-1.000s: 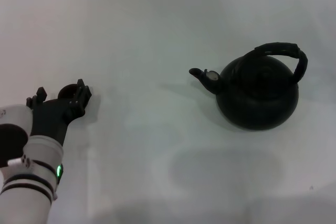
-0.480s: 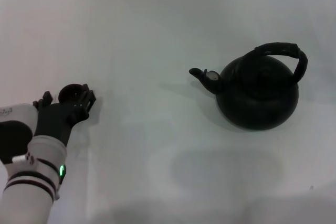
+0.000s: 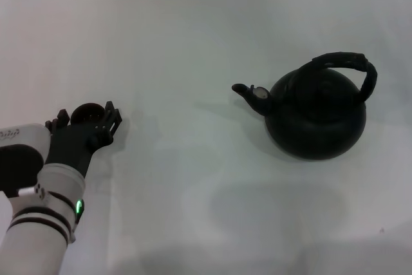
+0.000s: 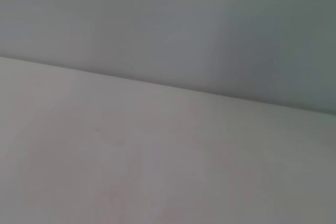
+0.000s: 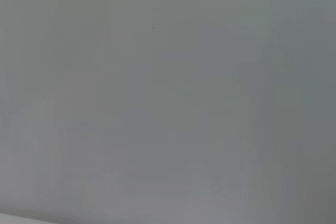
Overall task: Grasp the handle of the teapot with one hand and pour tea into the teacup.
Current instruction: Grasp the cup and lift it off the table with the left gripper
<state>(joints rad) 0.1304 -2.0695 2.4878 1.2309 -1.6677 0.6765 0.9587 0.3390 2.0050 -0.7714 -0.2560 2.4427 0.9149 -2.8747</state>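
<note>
The teapot [image 3: 317, 119], a round matte-black pot, stands on the right of the white table, its spout [image 3: 247, 92] pointing left. Its ribbed black handle [image 3: 349, 62] arches over the top, and nothing touches it. The small dark teacup [image 3: 87, 113] sits far to the left. My left gripper [image 3: 86, 120] is open, with one finger on each side of the teacup; whether the fingers touch it I cannot tell. The left wrist view shows only bare table and wall. My right gripper is out of view, and the right wrist view shows only a plain grey surface.
The white table [image 3: 193, 178] stretches bare between the teacup and the teapot, a wide gap. My left forearm [image 3: 45, 217] comes in from the lower left corner.
My left gripper has moved slightly forward and to the right, so its fingers now straddle the teacup more fully. The teapot has not moved.
</note>
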